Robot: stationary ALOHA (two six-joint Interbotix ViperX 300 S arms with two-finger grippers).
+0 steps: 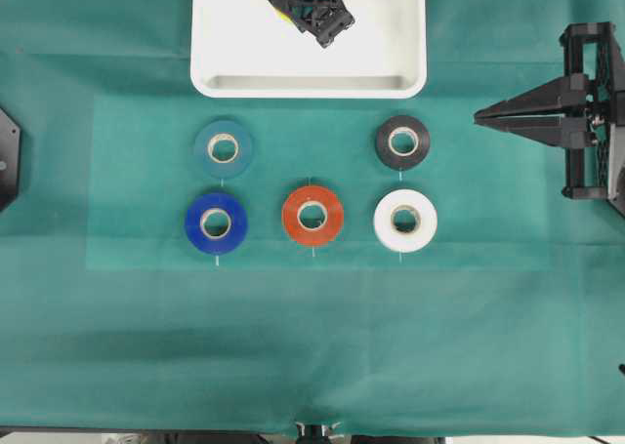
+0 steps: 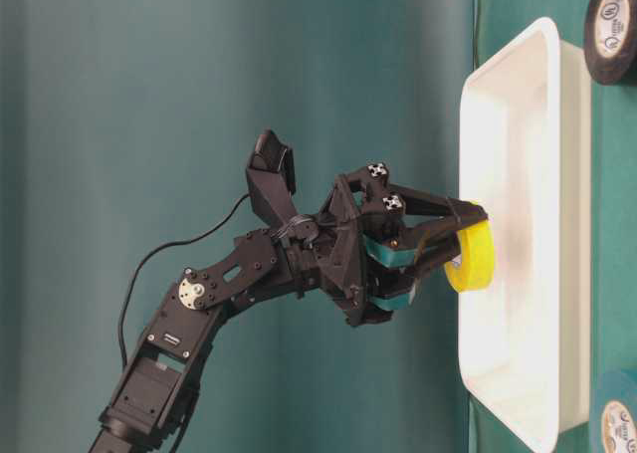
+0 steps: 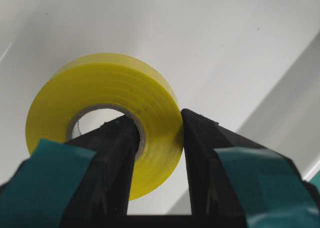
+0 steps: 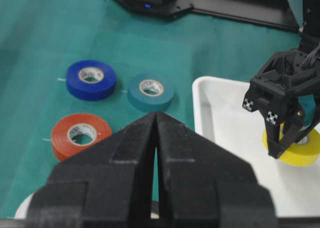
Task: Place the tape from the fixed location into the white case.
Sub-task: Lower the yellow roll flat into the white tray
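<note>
Left gripper [image 3: 157, 123] clamped on the tape [image 3: 107, 95] — one finger through the core — over the white case [image 1: 210, 78] at 12 o'clock; right gripper [image 4: 156, 120] closed, empty.

6 rolls of tape: 1 yellow tape [image 3: 107, 112], 1 teal roll [image 1: 223, 148], 1 black roll [image 1: 402, 141], 1 blue roll [image 1: 216, 222], 1 orange-red roll [image 1: 312, 215], 1 white roll [image 1: 405, 220]. 1 white case [image 1: 391, 81]. 2 hands: left hand [image 2: 460, 236], right hand [image 1: 480, 118].
</note>
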